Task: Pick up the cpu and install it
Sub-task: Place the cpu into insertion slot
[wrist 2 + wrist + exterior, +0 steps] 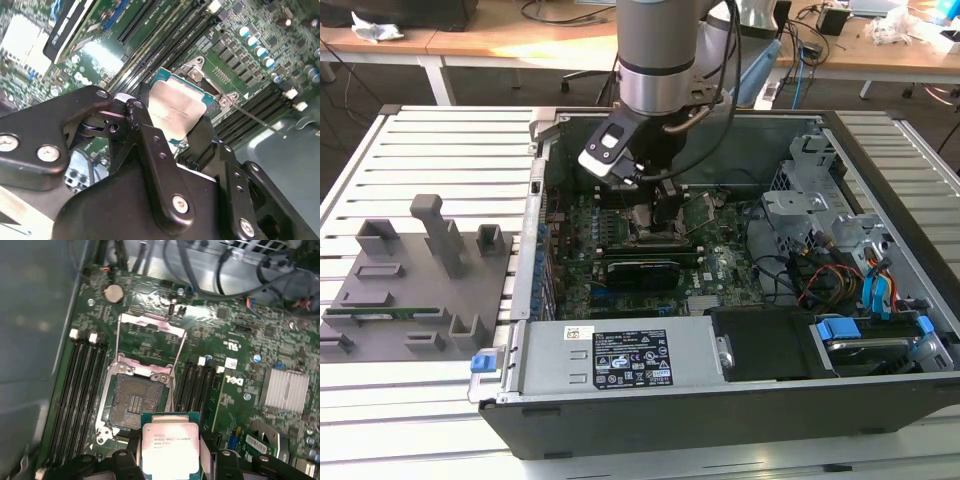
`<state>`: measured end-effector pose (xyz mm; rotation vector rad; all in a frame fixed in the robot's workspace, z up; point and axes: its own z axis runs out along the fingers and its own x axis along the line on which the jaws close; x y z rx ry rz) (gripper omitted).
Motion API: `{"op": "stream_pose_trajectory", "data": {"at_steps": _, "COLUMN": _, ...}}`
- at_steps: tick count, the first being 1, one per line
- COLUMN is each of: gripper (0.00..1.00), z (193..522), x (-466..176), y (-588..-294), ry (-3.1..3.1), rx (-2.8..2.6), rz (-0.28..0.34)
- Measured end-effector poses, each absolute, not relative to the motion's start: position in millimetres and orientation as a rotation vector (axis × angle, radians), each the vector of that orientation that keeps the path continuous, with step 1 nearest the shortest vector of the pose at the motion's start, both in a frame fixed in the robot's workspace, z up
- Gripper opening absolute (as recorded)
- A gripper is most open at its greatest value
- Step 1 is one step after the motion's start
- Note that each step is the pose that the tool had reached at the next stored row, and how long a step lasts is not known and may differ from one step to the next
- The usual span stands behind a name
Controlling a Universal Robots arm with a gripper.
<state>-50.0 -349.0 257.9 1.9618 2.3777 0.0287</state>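
In both wrist views the cpu (170,442) (175,105), a flat square chip with a silver-grey top and a green rim, is clamped by two opposite edges between the black fingers (126,460) of my gripper (172,462). It hangs level, just beside and above the open motherboard socket (135,402), whose metal load plate (150,332) is flipped up. In the exterior view my gripper (665,215) reaches down into the open computer case over the middle of the green motherboard (630,250).
Black memory slots (75,390) flank the socket on both sides. A finned heatsink (287,390) and a coin battery (114,292) sit on the board. The case holds a power supply (620,355) and cabled drive cages (850,270). A grey fixture tray (410,280) lies at the exterior view's left.
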Motion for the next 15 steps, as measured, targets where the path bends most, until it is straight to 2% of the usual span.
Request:
{"op": "stream_pose_trajectory", "data": {"at_steps": 7, "gripper": 0.55, "z": 255, "x": -50, "y": -348, "ry": 2.253, "rx": 2.102, "rz": 0.023}}
{"op": "stream_pose_trajectory", "data": {"at_steps": 15, "gripper": 0.55, "z": 252, "x": -48, "y": -334, "ry": 2.236, "rx": 2.121, "rz": 0.023}}
